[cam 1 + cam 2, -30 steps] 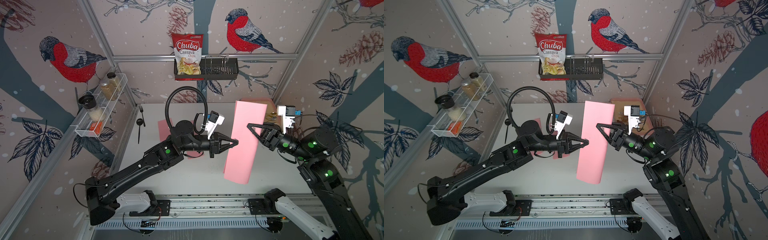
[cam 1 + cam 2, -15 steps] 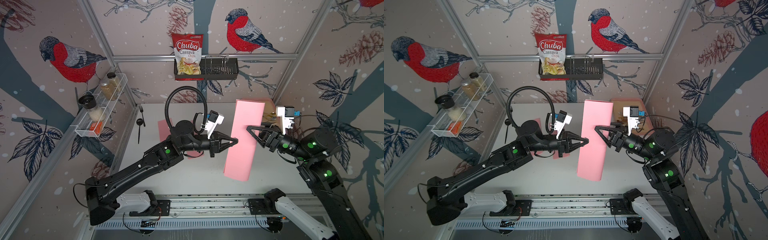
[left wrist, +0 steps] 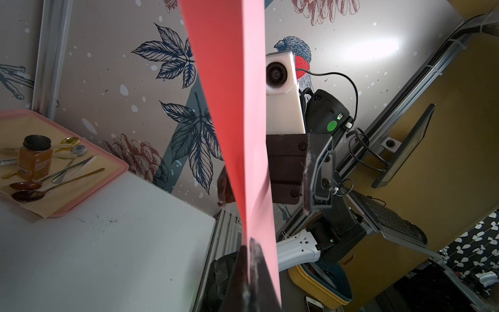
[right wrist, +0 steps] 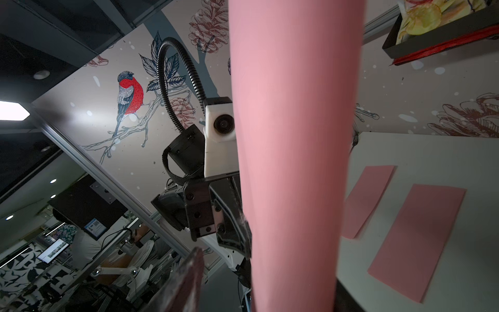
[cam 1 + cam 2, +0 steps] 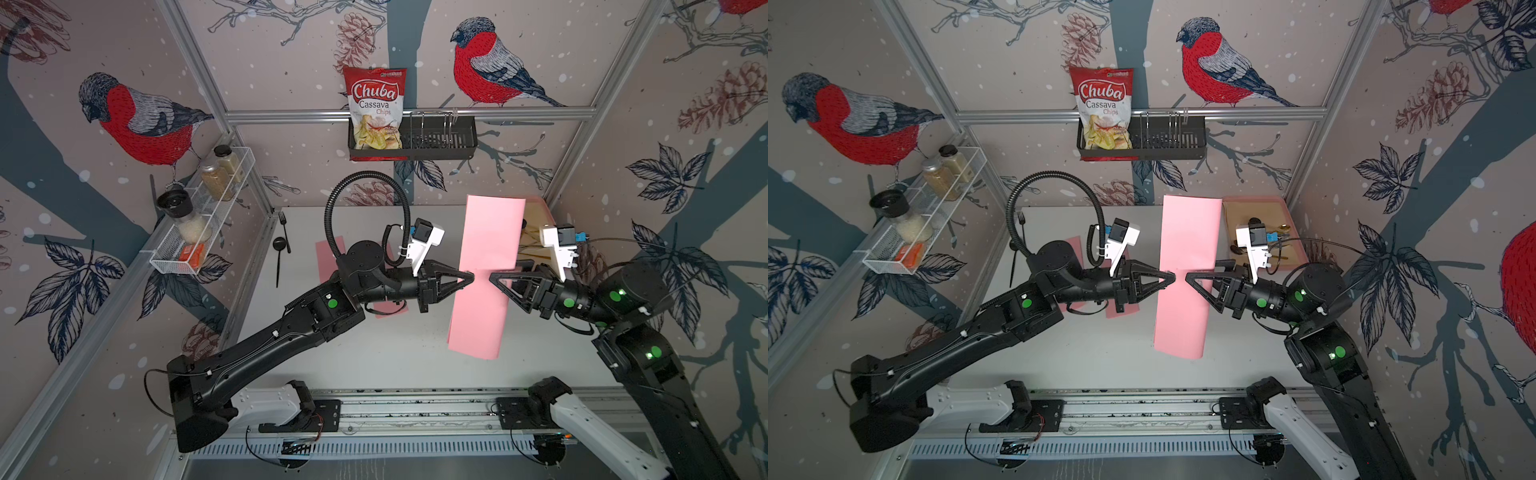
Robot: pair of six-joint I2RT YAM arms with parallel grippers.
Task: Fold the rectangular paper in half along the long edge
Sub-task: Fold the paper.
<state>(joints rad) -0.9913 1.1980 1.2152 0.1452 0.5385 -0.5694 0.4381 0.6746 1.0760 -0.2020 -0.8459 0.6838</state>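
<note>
The left gripper (image 5: 468, 275) was pressed shut on the pink paper (image 5: 488, 232), pinching one long edge about halfway along it. The paper was a long, narrow sheet held up in the air over the white counter (image 5: 395, 345), standing nearly on end, with neither end touching anything. In the left wrist view it showed almost edge-on, rising from between the closed fingertips.

Facing it from the opposite side, the right gripper (image 5: 496, 276) had its jaws spread apart. One finger sat on each side of the sheet's other long edge, and neither pinched it. The tips of the two grippers were nearly meeting across the paper in both top views.

Two more pink sheets (image 4: 415, 243) lay flat on the counter beneath the left arm. A pink tray (image 3: 108, 162) sat in the back right corner, holding a jar (image 3: 35, 158) and some spoons.
</note>
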